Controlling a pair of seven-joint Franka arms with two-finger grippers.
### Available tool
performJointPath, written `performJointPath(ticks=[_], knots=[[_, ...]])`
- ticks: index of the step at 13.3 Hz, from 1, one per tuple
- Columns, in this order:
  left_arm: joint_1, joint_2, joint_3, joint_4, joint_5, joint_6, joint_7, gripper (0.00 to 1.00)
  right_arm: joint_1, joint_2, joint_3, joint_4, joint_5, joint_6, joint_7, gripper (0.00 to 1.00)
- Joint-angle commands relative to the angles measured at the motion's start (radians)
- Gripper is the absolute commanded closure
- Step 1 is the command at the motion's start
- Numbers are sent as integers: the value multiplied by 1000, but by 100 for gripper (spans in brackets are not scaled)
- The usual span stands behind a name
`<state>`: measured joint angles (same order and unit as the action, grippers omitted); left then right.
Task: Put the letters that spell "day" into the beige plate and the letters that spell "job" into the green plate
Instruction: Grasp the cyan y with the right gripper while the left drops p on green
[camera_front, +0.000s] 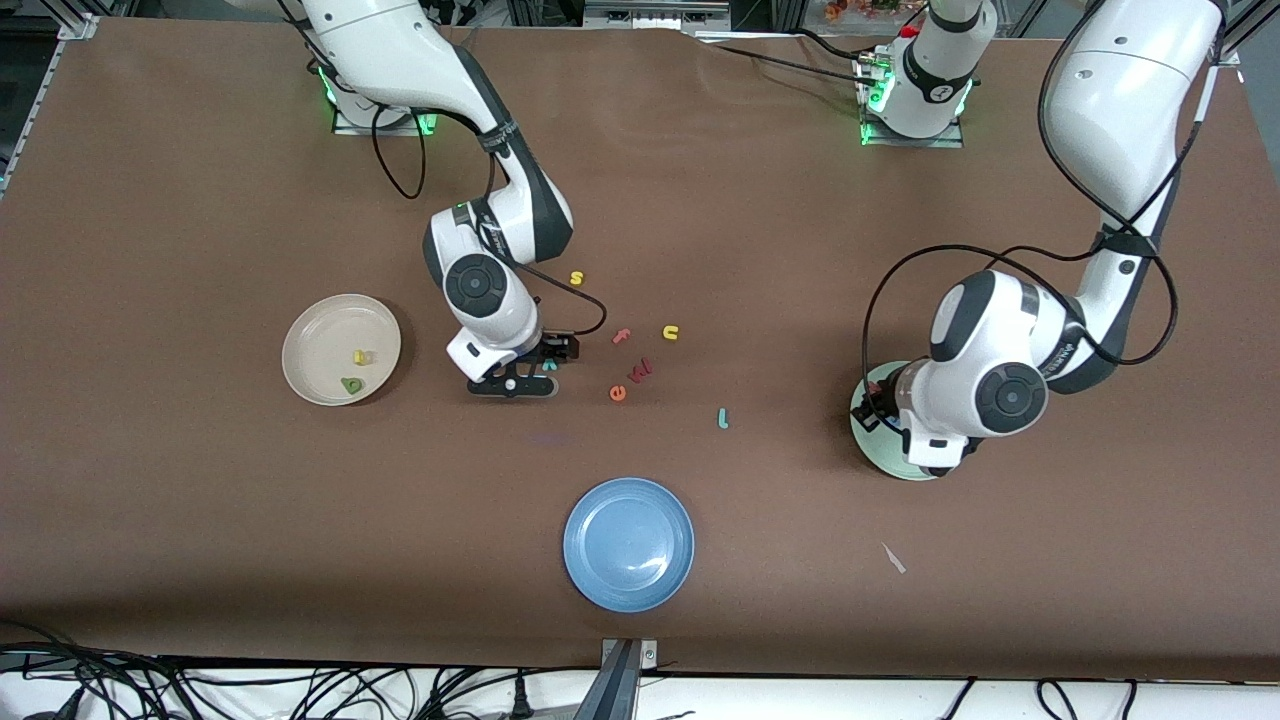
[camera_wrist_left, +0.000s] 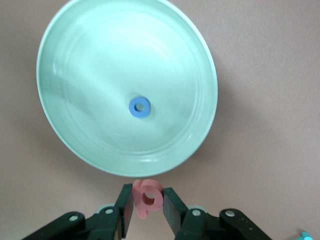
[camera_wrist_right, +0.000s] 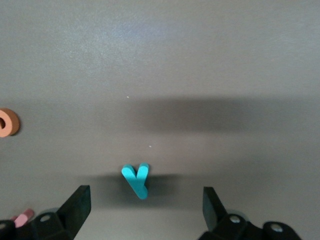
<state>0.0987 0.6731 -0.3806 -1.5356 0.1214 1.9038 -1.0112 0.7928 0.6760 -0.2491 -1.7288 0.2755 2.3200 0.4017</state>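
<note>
We pinch the red "b" (camera_wrist_left: 147, 197) in the left gripper (camera_wrist_left: 148, 205) over the green plate's (camera_wrist_left: 75, 60) rim, to join the "o" (camera_wrist_left: 139, 107), while our right gripper (camera_wrist_right: 145, 202) spreads around the "y" (camera_wrist_right: 136, 180) for the beige plate (camera_front: 315, 335).

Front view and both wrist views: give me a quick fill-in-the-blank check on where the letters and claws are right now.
1. The left claw is shut on the red ____.
2. The blue "o" lies in the ____ plate.
3. The right claw is ____, astride the teal "y".
4. The beige plate holds ____ letters.

Missing words: "b"; green; open; two
</note>
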Motion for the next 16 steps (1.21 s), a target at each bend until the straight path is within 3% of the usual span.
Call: performJointPath(ticks=[1,7,10,14,16], knots=[[29,5,-6,9,18,-19,77,93,11,39,-7,40,8,19,11,8],[59,14,25,9,21,-8,190,93,19,56,-7,40,14,27,19,27],[68,36,29,9,112,6,206,93,28,62,-7,40,18,35,23,34],[64,95,29,-8,104,37,206,91,28,62,-7,41,19,35,34,43],[64,105,29,-32,110,37,206,91,28,62,-7,41,19,35,37,58]])
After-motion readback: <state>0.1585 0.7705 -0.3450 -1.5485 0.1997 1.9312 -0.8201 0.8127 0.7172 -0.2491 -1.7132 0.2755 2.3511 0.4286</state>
